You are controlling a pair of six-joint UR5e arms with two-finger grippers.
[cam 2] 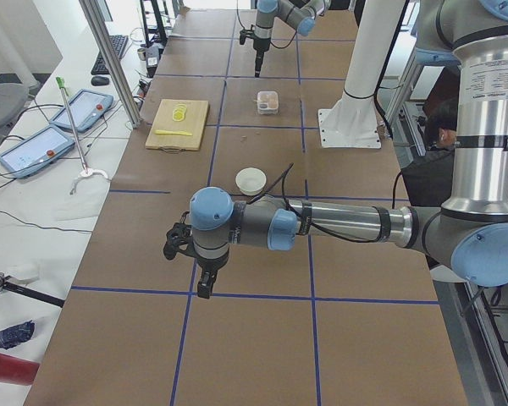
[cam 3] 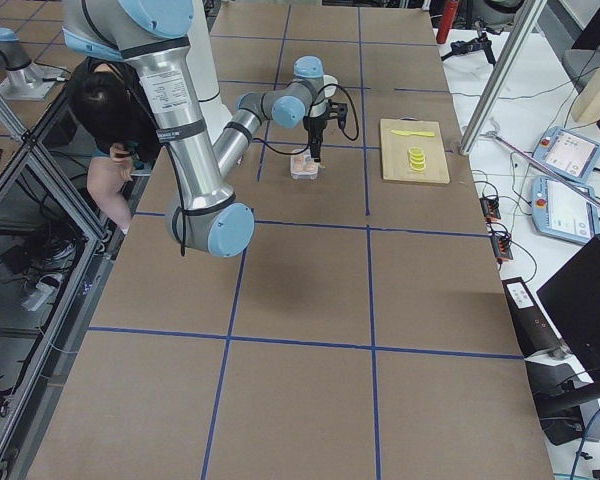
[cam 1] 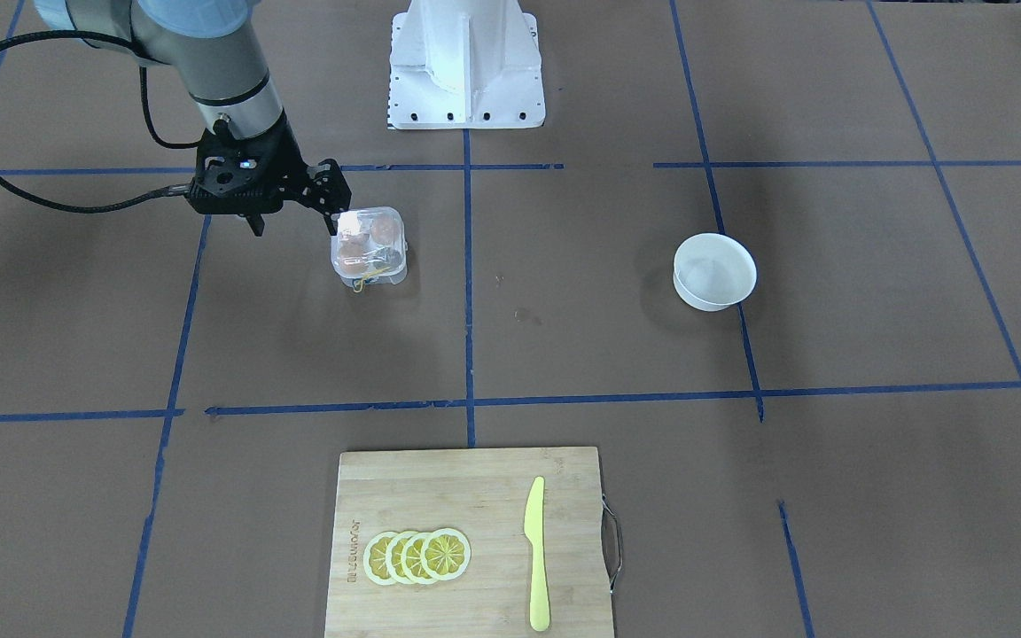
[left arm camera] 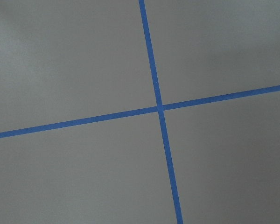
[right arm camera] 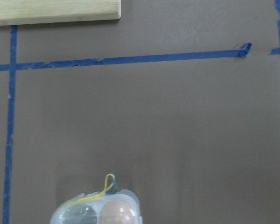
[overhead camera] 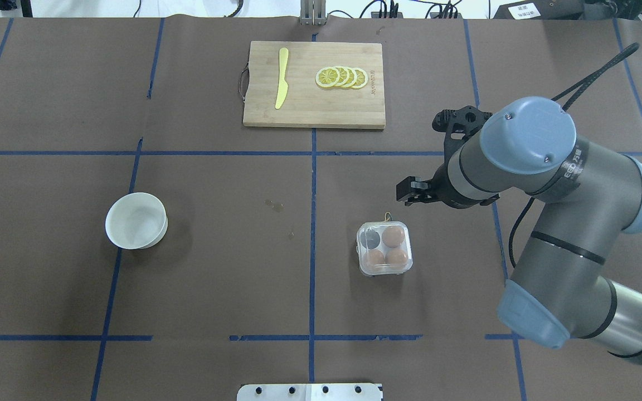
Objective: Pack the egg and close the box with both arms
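Note:
The box (overhead camera: 384, 248) is a small clear carton standing right of the table's centre, its lid lying down over the cells. Three brown eggs fill three cells, and I cannot tell which is the egg (overhead camera: 392, 236); the fourth cell looks dark. A yellow string (right arm camera: 109, 184) loops from the box's far edge. My right gripper (cam 1: 293, 220) hovers open just beside the box (cam 1: 369, 246), one finger (cam 1: 335, 208) close to its corner, holding nothing. My left gripper (cam 2: 190, 266) hangs over bare table far from the box, and it is open.
A white bowl (overhead camera: 154, 236) sits on the left half. A wooden cutting board (overhead camera: 310, 106) with lemon slices (overhead camera: 342, 77) and a yellow knife (overhead camera: 281, 78) lies at the far edge. The white pedestal (cam 1: 466, 66) stands by the robot's base. A person (cam 3: 115, 130) sits beside the table.

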